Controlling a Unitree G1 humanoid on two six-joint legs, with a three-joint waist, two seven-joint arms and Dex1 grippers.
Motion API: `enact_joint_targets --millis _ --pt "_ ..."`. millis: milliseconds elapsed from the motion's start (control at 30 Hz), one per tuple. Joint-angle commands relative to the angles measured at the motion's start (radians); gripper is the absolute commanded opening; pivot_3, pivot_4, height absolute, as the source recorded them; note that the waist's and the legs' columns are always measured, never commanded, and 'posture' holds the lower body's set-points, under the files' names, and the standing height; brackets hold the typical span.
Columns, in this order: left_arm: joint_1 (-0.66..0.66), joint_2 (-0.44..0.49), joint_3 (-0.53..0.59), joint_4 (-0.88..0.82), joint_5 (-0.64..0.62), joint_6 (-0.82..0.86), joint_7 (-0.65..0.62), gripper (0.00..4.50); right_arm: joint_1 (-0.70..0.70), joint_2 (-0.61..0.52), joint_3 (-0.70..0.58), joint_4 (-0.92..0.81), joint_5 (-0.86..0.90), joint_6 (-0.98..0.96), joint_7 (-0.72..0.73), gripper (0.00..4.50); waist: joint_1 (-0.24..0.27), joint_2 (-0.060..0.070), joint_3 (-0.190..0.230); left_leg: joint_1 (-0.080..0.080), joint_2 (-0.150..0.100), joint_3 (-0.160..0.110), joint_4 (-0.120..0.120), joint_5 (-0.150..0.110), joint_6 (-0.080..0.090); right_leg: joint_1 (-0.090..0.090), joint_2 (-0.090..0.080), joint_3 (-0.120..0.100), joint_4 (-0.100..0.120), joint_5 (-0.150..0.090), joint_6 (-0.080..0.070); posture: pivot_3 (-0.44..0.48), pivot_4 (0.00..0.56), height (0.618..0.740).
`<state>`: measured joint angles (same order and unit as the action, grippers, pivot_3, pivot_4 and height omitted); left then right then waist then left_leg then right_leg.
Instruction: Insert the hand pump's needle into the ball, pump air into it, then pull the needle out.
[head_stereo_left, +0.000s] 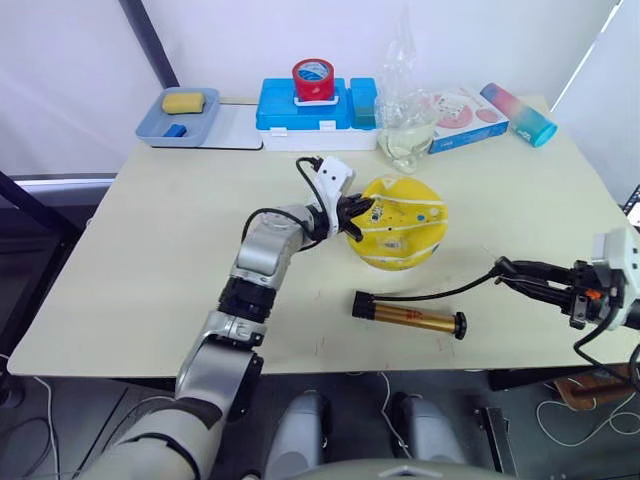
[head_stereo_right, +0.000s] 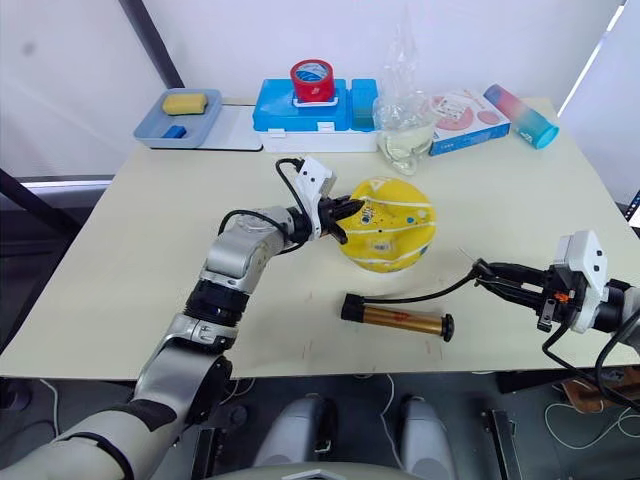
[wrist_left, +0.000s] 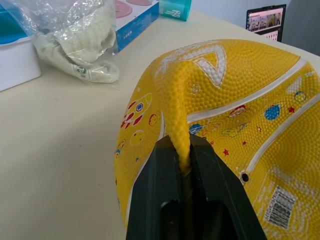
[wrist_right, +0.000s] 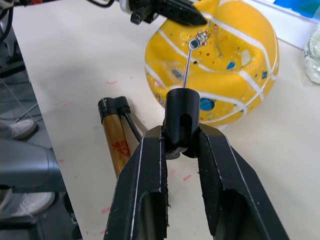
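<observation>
Head views: the ball, saggy and dented, sits mid-table. My left gripper pinches a fold of its skin at the ball's 9 o'clock side. The hand pump lies on the table at the ball's 6 o'clock, long axis running 9-to-3. Its hose arcs off toward 3 o'clock, into my right gripper, which is well apart from the ball on that side. The right arm carries the needle, so it makes the approach.

Left wrist view: the fingers are pressed together on a raised yellow ridge. The valve hole shows just beside them.

Right wrist view: the right gripper is clamped on the needle fitting. The tip points straight at the ball, at 12 o'clock from the fingers, roughly in line with a small ringed mark on its skin, and there is a clear gap yet to close.
</observation>
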<state>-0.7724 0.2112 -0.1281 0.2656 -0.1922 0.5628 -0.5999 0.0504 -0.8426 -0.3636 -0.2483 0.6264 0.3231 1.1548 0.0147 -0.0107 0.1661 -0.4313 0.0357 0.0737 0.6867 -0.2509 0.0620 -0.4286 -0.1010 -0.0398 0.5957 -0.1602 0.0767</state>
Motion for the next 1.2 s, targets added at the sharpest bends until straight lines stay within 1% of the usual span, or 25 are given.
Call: enact_joint_targets --millis 33,333,533,633,767,900,933,1100,1167,1200 --pt "0.004 -0.011 0.027 -0.098 -0.003 0.027 0.057 0.07 -0.021 0.018 -0.002 -0.055 0.018 -0.006 -0.027 0.31 0.000 0.000 0.000 0.000 0.000 0.000 0.000 0.000 0.000 0.000 0.000 0.000 0.000 0.000 0.000 0.000 0.150 0.739" --pt "0.064 -0.061 0.015 -0.271 0.019 0.150 0.206 0.07 -0.039 0.070 0.028 -0.085 -0.008 -0.004 -0.107 0.31 0.000 0.000 0.000 0.000 0.000 0.000 0.000 0.000 0.000 0.000 0.000 0.000 0.001 0.000 0.000 0.000 0.150 0.739" --pt "0.094 -0.110 0.008 -0.330 0.030 0.197 0.291 0.07 -0.059 0.087 0.053 -0.136 0.020 0.095 -0.214 0.31 0.000 0.000 0.000 0.000 0.000 0.000 0.000 0.000 0.000 0.000 0.000 0.000 0.001 0.000 0.000 0.000 0.150 0.739" --pt "0.110 -0.131 0.006 -0.355 0.034 0.207 0.320 0.07 -0.082 0.069 0.085 -0.190 0.027 0.202 -0.289 0.31 0.001 0.000 0.000 0.000 0.000 0.000 0.000 0.000 0.000 0.000 0.000 0.000 0.001 0.000 0.000 0.000 0.150 0.739" --pt "0.117 -0.150 0.012 -0.354 0.034 0.196 0.342 0.07 -0.155 0.029 0.131 -0.252 0.025 0.370 -0.400 0.31 0.000 0.000 0.000 0.000 0.000 0.000 0.000 0.000 0.000 0.000 0.000 0.000 0.003 0.000 -0.001 0.000 0.150 0.739" --pt "0.120 -0.158 0.002 -0.344 0.035 0.170 0.341 0.07 -0.230 0.006 0.172 -0.260 0.037 0.496 -0.457 0.31 0.002 0.000 0.000 0.000 0.000 -0.001 0.001 0.000 0.000 -0.001 0.000 0.000 0.004 -0.001 -0.002 0.000 0.150 0.739" --pt "0.122 -0.158 0.000 -0.342 0.035 0.161 0.337 0.07 -0.243 -0.003 0.180 -0.260 0.039 0.522 -0.460 0.31 0.002 0.000 0.000 0.000 0.000 -0.001 0.001 0.000 0.000 -0.001 0.000 0.000 0.004 -0.001 -0.003 0.000 0.150 0.739" --pt "0.141 -0.148 -0.016 -0.326 0.050 0.103 0.321 0.07 -0.436 -0.053 0.312 -0.183 0.028 0.659 -0.424 0.31 -0.001 0.000 0.000 0.000 0.000 0.000 0.002 0.000 0.000 -0.002 0.000 0.002 0.006 -0.002 -0.004 0.000 0.150 0.739" --pt "0.144 -0.149 -0.015 -0.318 0.054 0.082 0.319 0.07 -0.504 -0.057 0.355 -0.158 0.034 0.702 -0.402 0.31 -0.001 0.000 0.000 0.000 0.000 0.000 0.002 0.000 0.000 -0.002 0.000 0.001 0.007 -0.003 -0.005 0.000 0.150 0.739" --pt "0.146 -0.149 -0.014 -0.314 0.057 0.071 0.319 0.07 -0.563 -0.048 0.393 -0.124 0.017 0.732 -0.406 0.31 -0.001 0.000 0.000 0.000 0.000 -0.001 0.002 0.000 0.000 -0.002 0.000 0.002 0.007 -0.002 -0.005 0.000 0.150 0.739"
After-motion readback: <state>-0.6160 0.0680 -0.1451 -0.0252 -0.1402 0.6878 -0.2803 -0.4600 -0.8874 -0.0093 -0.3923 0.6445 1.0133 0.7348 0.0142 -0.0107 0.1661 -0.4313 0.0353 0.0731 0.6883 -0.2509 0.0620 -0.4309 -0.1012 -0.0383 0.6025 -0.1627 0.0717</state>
